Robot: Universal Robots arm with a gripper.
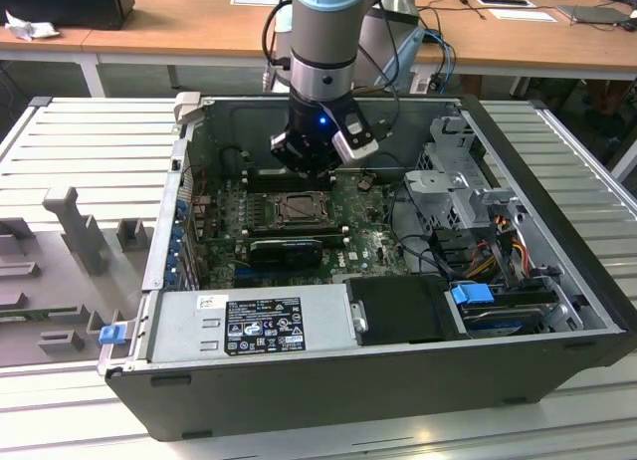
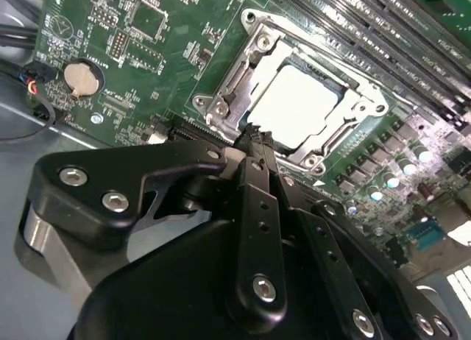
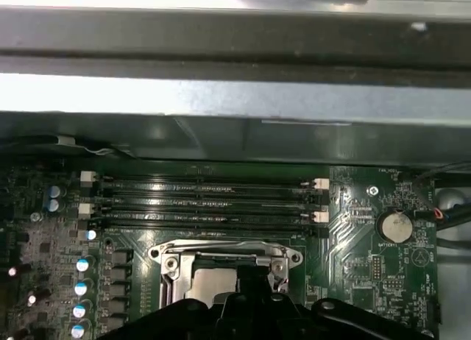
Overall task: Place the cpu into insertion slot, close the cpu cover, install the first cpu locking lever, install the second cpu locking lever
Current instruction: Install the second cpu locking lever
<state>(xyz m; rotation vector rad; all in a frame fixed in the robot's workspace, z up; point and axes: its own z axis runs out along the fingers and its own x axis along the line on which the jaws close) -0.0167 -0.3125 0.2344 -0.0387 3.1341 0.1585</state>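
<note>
Already the cpu [image 2: 298,104] sits flat in the insertion slot [image 2: 346,137], cpu cover [image 2: 235,90] down around it. Tool [image 2: 254,137] hovers just above the cover's edge, fingers pinched together, empty, likely to press.

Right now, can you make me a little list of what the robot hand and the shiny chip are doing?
gripper: fingers together, nothing between them, tips just above the socket's edge
cpu: lying flat in the insertion slot
cpu cover: silvery frame down around the chip
board: green motherboard inside the open computer case
nearby: memory slots, round coin battery
</note>
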